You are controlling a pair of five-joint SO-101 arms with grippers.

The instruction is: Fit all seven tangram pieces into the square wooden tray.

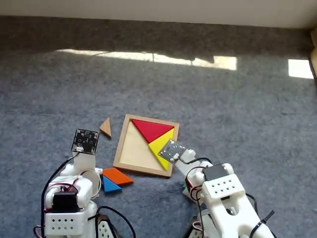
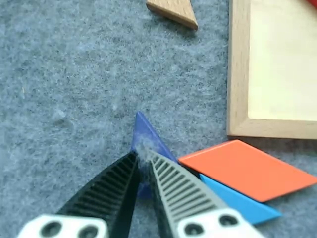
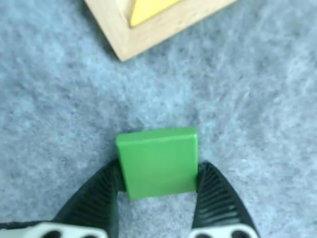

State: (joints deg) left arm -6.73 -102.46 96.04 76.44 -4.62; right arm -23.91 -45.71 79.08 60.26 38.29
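The square wooden tray (image 1: 130,157) lies mid-table and holds a red triangle (image 1: 151,130) and a yellow triangle (image 1: 161,147). In the left wrist view my left gripper (image 2: 143,157) is shut on nothing above a corner of a blue triangle (image 2: 146,140), just off the tray's near left corner (image 2: 238,126). An orange parallelogram (image 2: 250,169) lies beside the blue piece, against a separate light blue triangle. My right gripper (image 3: 158,171) is shut on a green square (image 3: 157,161), with a finger against each side, on the carpet close to the tray's near right corner (image 3: 130,43).
A plain wooden triangle (image 1: 105,127) lies on the grey carpet left of the tray, also seen at the far end of the left wrist view as a wooden piece (image 2: 173,11). Most of the tray floor (image 1: 133,148) is bare.
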